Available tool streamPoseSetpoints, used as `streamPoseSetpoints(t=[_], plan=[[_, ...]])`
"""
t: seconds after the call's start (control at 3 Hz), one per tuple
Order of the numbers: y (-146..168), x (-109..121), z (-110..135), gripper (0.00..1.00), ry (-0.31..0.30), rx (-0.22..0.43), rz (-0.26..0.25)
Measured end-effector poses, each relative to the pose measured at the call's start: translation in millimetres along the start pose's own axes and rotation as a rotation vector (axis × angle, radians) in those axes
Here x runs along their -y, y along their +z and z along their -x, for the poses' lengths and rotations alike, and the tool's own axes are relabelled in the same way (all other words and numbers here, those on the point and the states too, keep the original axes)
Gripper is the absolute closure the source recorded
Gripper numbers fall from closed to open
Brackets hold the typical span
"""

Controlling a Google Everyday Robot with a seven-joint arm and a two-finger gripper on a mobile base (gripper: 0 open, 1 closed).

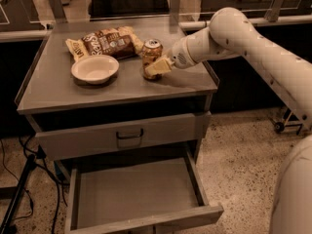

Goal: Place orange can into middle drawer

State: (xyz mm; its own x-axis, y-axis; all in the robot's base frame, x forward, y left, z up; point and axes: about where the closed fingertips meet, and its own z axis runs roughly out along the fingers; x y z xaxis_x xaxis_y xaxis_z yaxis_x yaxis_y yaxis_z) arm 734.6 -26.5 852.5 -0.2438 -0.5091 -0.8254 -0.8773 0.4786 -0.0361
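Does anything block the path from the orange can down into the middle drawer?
Nothing visible does. The pincer is at the orange can on the tabletop; the bowl and snack bag lie to its left, and the middle drawer below stands pulled out, its floor bare.

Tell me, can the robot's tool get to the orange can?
Probably yes. The tool is right at the orange can, reaching in from the picture's right. The bowl and snack bag sit on the can's other side, out of the way.

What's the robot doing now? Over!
End effector at orange can, on cabinet top. Middle drawer open below. Bowl and snack bag aside, not blocking.
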Motion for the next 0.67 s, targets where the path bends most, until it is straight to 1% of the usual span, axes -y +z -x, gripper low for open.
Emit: streamPoseSetpoints(t=[0.33, 0.67], plan=[[0.4, -1.2, 0.5, 0.95, 0.002, 0.001, 0.005], [0.4, -1.4, 0.6, 1.0, 0.002, 0.002, 0.005]])
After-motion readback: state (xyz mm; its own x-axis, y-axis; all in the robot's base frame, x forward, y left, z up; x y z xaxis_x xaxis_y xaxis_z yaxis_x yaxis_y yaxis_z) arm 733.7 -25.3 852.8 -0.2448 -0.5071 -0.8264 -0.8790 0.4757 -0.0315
